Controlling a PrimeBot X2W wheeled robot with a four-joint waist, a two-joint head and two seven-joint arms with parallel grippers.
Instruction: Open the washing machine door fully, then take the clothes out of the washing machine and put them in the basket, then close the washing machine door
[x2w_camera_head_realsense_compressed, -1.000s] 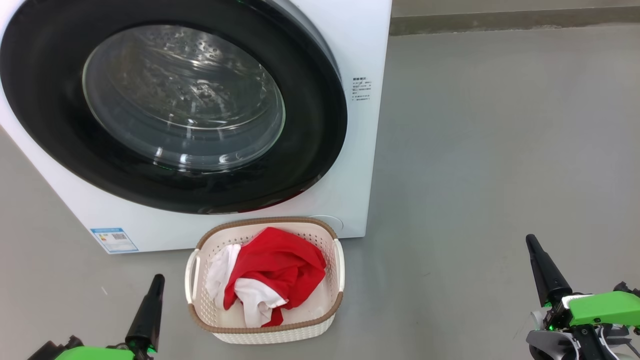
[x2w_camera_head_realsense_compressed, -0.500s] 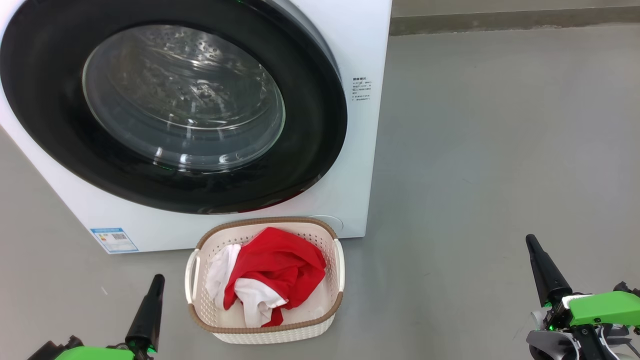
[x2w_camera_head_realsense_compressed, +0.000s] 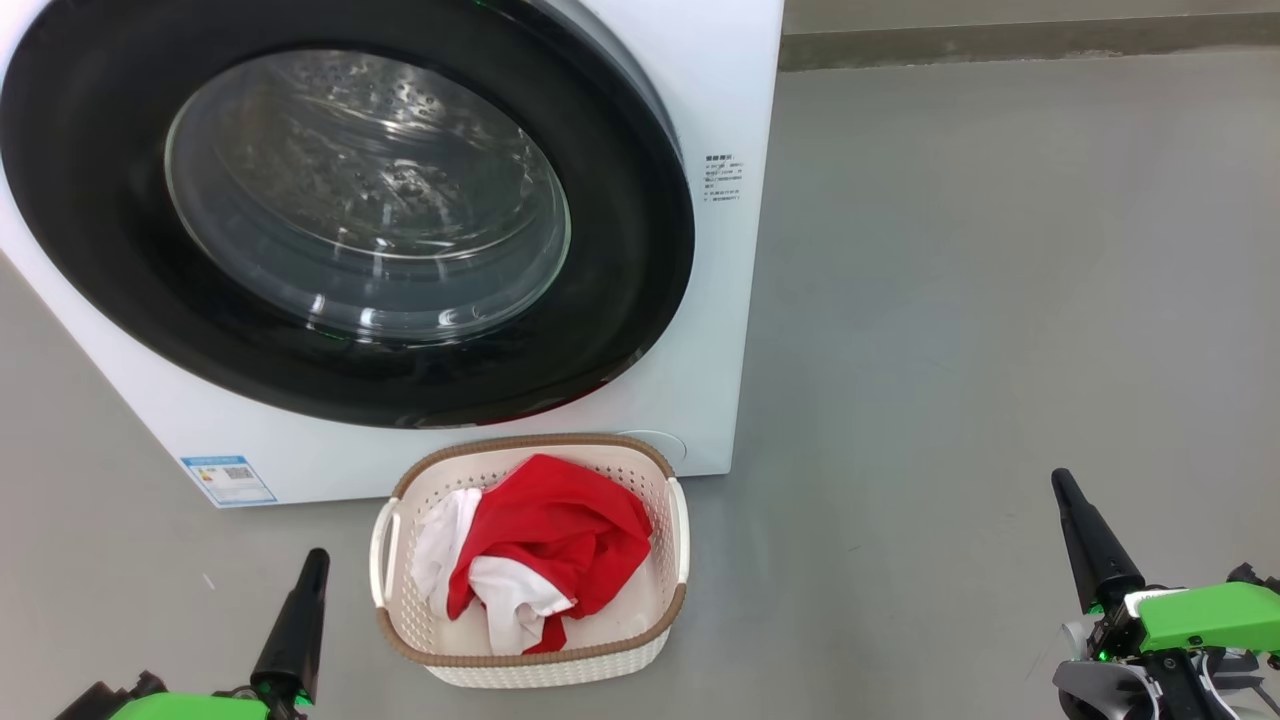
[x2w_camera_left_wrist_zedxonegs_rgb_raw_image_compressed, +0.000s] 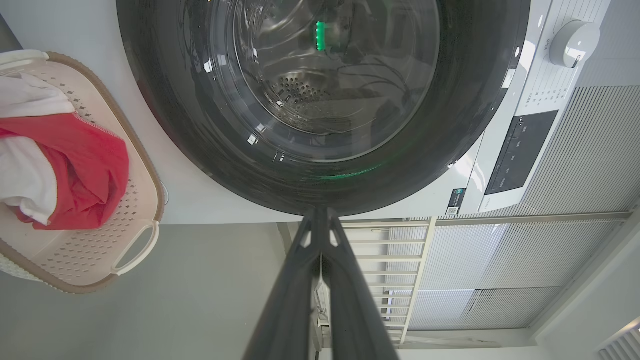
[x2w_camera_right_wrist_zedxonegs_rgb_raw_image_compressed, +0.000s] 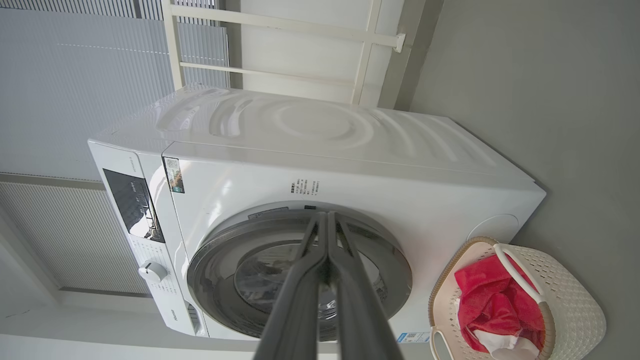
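Moved: nothing since a second ago.
Washing machine door (x2w_camera_head_realsense_compressed: 365, 195): closed on washing machine (x2w_camera_head_realsense_compressed: 720, 300).
Clothes (x2w_camera_head_realsense_compressed: 560, 540): in basket (x2w_camera_head_realsense_compressed: 530, 662), before washing machine.
Left gripper (x2w_camera_head_realsense_compressed: 318, 556): pressed together, empty.
Right gripper (x2w_camera_head_realsense_compressed: 1060, 480): pressed together, empty.

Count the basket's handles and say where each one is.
2. On the basket, the left handle is on the head view's left side and the right handle is on the opposite side. None looks hidden.

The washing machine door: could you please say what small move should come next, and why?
Probably just stop: the door looks closed on the washing machine, the clothes lie in the basket, and the left gripper and right gripper are shut, empty.
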